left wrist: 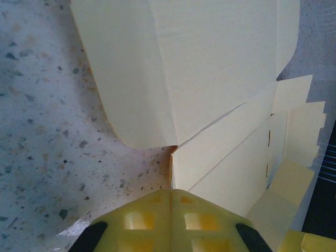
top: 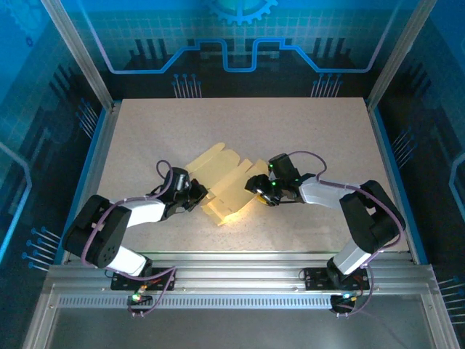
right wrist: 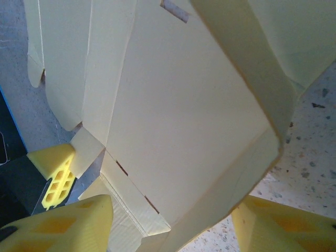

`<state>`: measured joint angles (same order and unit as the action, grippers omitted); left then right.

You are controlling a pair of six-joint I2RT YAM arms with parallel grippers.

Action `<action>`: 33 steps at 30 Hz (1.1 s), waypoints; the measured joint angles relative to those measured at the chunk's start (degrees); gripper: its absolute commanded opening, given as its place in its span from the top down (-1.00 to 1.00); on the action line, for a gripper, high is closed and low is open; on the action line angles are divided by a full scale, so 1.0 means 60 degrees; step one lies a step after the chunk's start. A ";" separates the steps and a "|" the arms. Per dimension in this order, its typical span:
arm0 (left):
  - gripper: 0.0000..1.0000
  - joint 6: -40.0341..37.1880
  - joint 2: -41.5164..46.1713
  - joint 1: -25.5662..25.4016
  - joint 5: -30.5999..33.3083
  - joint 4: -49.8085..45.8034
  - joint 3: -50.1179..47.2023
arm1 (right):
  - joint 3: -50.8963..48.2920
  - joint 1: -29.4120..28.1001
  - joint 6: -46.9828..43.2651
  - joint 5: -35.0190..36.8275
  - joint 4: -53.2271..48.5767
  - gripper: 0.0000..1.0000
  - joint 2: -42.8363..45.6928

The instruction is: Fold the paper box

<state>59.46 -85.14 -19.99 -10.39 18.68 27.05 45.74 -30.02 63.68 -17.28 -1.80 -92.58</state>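
The paper box (top: pixel 221 185) is a pale yellow card blank, partly folded, lying mid-table between both arms. My left gripper (top: pixel 196 195) is at its left edge. In the left wrist view its fingers (left wrist: pixel 136 220) are pressed together, and a thin upright edge of the paper box (left wrist: pixel 220 79) runs straight into the seam of the left gripper (left wrist: pixel 170 197). My right gripper (top: pixel 256 185) is at the blank's right side. It stands open (right wrist: pixel 170 231), its two fingertips (right wrist: pixel 58 226) far apart, with a raised panel of the paper box (right wrist: pixel 184 121) between them.
The speckled tabletop (top: pixel 327 131) stretches behind and to both sides of the blank. Aluminium posts (top: pixel 80 54) and blue walls ring the table. A metal rail (top: pixel 232 280) with the arm bases runs along the near edge. The left gripper's yellow finger (right wrist: pixel 55 173) shows beside the card.
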 measured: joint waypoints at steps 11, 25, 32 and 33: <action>1.00 -0.2641 0.1235 -0.0335 0.0627 0.0823 -0.0943 | 0.0000 0.0186 -0.0007 -0.0226 0.0040 -0.24 0.0000; 1.00 -0.6302 0.1610 -0.1399 0.2313 0.3009 -0.2116 | 0.0000 0.0208 0.0004 -0.0470 0.0477 -0.23 -0.0226; 1.00 -0.8156 0.1220 -0.2517 0.3395 0.4109 -0.2550 | 0.0000 0.0393 0.0004 -0.0455 0.0495 -0.22 -0.0291; 1.00 -0.8400 0.1067 -0.2667 0.3526 0.4342 -0.2630 | 0.0004 0.0419 0.0004 -0.0452 0.0495 -0.22 -0.0313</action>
<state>9.06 -78.74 -35.99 10.76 44.73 11.27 45.76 -27.51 63.70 -19.99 1.17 -94.45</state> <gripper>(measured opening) 0.052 0.611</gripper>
